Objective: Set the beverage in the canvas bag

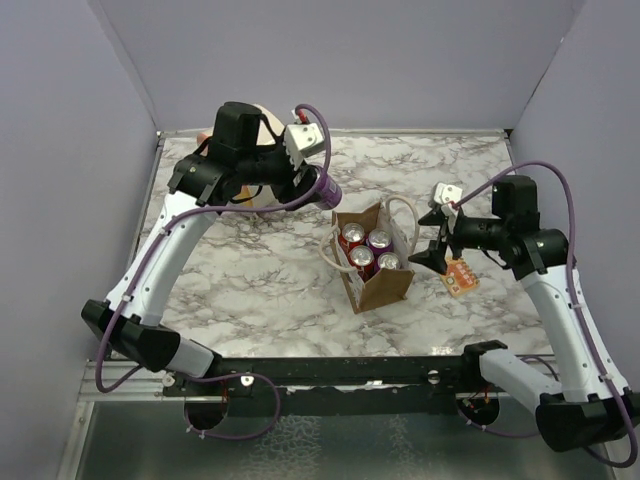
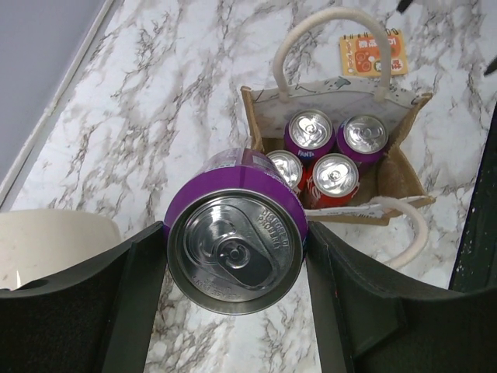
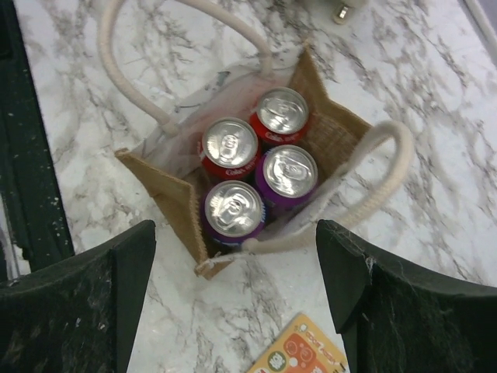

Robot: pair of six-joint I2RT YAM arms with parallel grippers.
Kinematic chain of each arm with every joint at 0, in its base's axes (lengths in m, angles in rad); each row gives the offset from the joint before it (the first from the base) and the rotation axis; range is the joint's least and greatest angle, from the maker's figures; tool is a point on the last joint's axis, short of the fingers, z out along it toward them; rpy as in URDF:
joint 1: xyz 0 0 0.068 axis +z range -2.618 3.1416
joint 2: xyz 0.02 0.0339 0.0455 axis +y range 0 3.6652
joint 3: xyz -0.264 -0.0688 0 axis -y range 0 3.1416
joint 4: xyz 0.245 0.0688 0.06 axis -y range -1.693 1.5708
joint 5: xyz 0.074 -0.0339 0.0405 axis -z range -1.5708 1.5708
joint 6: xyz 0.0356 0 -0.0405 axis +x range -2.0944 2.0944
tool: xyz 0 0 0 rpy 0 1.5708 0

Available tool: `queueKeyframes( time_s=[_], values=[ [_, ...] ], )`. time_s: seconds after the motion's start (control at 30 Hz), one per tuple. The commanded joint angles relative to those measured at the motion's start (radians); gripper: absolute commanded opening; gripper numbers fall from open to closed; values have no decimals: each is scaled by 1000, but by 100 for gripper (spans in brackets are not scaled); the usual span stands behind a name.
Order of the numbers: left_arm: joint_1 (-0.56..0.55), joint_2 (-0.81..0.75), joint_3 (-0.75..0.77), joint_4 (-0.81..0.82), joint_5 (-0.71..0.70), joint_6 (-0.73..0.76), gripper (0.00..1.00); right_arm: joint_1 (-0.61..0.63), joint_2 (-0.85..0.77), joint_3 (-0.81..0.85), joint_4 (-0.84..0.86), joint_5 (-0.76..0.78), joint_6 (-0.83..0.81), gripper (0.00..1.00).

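Can (image 1: 326, 187): a purple, smooth aluminium cylinder with a silver pull-tab top. It hangs in the air off the bag's far-left corner, clear of the bench, tilted with its base toward the bag.
Left gripper (image 2: 237, 233): clamped on the can, one black finger on each side. With hard fingers on slick curved metal, a jolt could probably let the can twist or slide out.
Bag (image 3: 167, 190): small, boxy and tan, with a coarse weave outside and a pale lining. It stands open on the bench between the two arms, without the carried can. Its walls look soft and nothing pins them, so a sideways push may fold a wall or tip the bag.
Cans in the bag (image 3: 287, 172): four stand upright, two red and two purple, packed touching. Only a narrow gap seems left at one end. A tilted can would likely land on their tops or catch the rim.
Handles (image 3: 396, 132): two limp whitish rope loops by the mouth. Either could snag the can or a finger.
Right gripper (image 1: 432, 237): spread wide and holding nothing, just beside the bag's right side. It may crowd the approach.
Card (image 1: 459, 276): small, flat and orange, lying on the bench right of the bag.
Tub (image 2: 46, 241): a cream cylinder behind the left arm.
Bench (image 1: 250, 290): a smooth white marble pattern with grey veins. The bag could skid on it.
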Motion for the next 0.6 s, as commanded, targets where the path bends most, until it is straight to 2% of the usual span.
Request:
queueKeyframes(
  time_s=[0.0,0.13,0.3,0.57],
  values=[
    [-16,34,83,122,37,-70,0,123,6,25,-27,13,-24,83],
    [-27,82,118,128,75,-90,0,276,41,4,7,97,-8,81],
    [-40,110,104,139,119,-83,0,316,82,-57,50,115,-42,78],
    [-44,67,-42,243,166,-95,0,352,95,-189,137,212,-52,73]
  ],
)
